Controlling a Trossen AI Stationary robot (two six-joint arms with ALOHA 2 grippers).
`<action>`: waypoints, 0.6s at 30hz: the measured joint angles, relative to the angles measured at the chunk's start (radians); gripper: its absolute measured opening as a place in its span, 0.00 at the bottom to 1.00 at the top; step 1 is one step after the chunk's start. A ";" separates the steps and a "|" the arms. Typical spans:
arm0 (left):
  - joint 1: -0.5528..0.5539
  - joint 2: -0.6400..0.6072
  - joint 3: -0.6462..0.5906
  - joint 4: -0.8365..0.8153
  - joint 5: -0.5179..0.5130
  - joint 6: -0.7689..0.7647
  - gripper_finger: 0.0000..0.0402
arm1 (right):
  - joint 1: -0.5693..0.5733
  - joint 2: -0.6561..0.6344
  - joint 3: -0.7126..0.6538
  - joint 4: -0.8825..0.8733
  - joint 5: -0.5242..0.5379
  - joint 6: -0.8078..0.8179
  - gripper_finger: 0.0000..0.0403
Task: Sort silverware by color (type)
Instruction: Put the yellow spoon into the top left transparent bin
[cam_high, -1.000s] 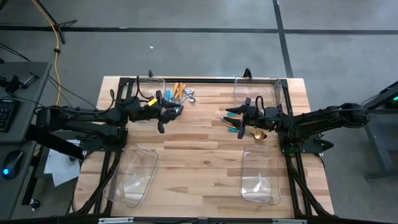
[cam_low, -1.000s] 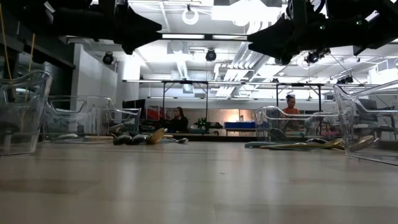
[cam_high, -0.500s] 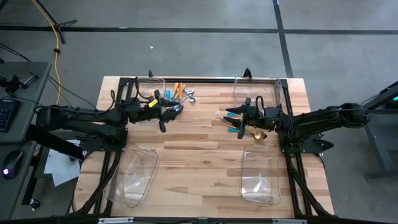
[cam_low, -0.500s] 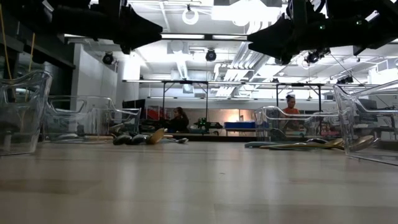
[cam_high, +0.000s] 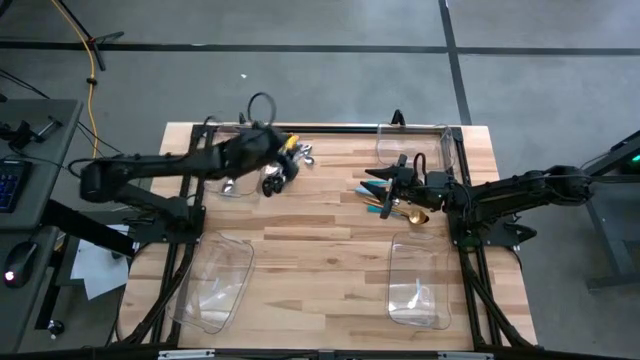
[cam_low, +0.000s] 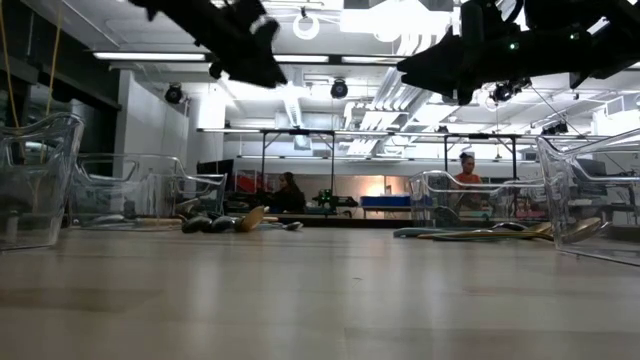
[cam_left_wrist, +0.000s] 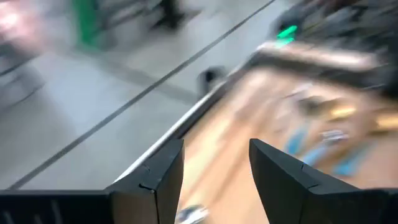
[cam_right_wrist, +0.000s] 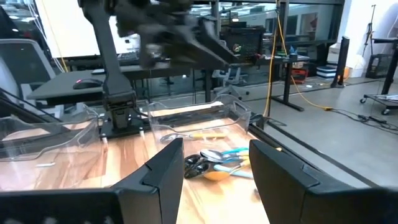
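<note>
The left tool (cam_high: 279, 172) hung with fingers apart and empty, above the worktop (cam_high: 320, 245). Just beyond it, by the rear edge, lay the orange- and light-blue-handled silver cutlery pile (cam_high: 297, 150); how its handles lay was too small to read. The right tool (cam_high: 385, 193), also parted and empty, hovered over the teal-handled and gold cutlery cluster (cam_high: 405, 212). The left wrist view was blurred.

Your left end effector (cam_high: 279, 176) hangs open, arm bent inward; your right end effector (cam_high: 385, 188) hovers open, facing it.
</note>
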 joint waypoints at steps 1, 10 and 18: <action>0.016 0.034 0.038 -0.052 -0.032 -0.025 0.43 | 0.000 0.000 0.000 0.000 0.000 0.002 0.42; 0.129 0.316 0.155 -0.225 -0.106 -0.214 0.43 | 0.000 0.000 0.000 -0.025 0.000 0.002 0.42; 0.160 0.504 0.155 -0.208 -0.122 -0.374 0.43 | 0.000 0.000 0.000 -0.025 0.001 0.002 0.42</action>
